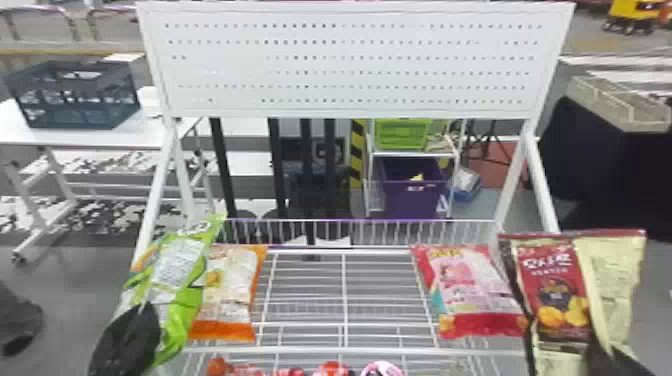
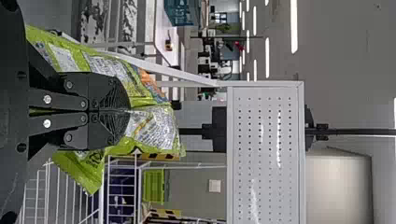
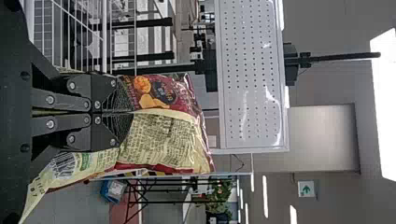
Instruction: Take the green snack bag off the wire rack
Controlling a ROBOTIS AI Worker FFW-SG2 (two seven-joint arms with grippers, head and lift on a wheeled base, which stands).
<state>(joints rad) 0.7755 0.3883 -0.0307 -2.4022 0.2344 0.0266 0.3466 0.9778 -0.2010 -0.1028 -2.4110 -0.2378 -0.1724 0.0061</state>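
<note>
Black left fingers [image 1: 131, 335] pointing forward, clenching green snack bag [image 1: 187, 302], right fingers [image 1: 612, 362] gripping maroon bag [image 1: 552, 280]

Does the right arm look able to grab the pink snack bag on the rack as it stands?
Probably not yet: its claw is closed on the maroon and cream bag, so that likely has to be let go first. Nothing seems to cover the front of the pink snack bag.

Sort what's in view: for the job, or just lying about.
For the job:
green snack bag, held by the left gripper
wire rack

Not for it:
orange bag
pink bag
maroon bag, held by the right gripper
dark crate
purple bin
</note>
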